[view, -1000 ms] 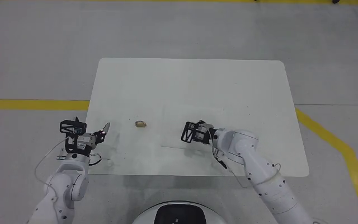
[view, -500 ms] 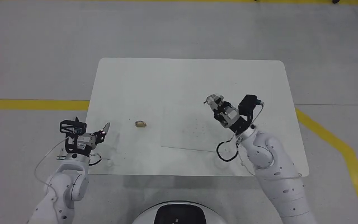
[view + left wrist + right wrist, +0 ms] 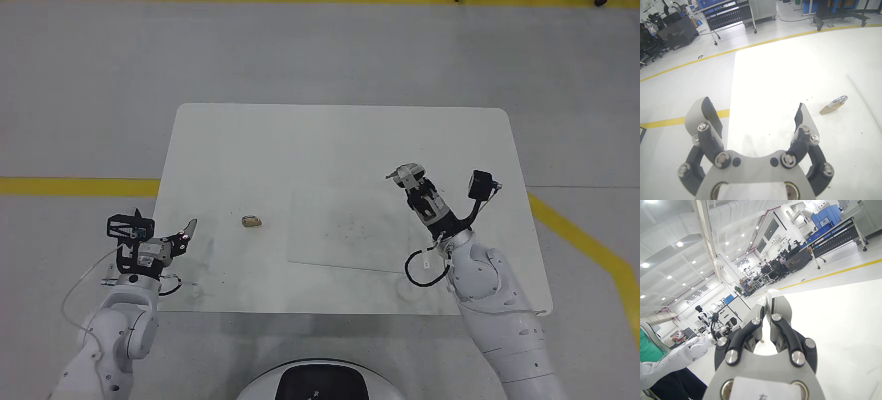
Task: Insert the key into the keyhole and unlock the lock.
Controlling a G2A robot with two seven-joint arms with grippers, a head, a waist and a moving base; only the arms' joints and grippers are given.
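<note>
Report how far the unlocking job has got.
Done: nothing visible. In hand: the right pincer is shut, high over the table; whether it grips the key is unclear. Remaining: the lock lies alone on the table, left pincer open nearby; insertion and turning.

The lock (image 3: 252, 221) is coloured brass and silver; the table (image 3: 340, 145) white; a yellow stripe (image 3: 80, 186) is seen at nine o'clock.

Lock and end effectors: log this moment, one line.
lock: on table, ungripped | left end effector: open, apart from lock | right end effector: shut, over table
</note>
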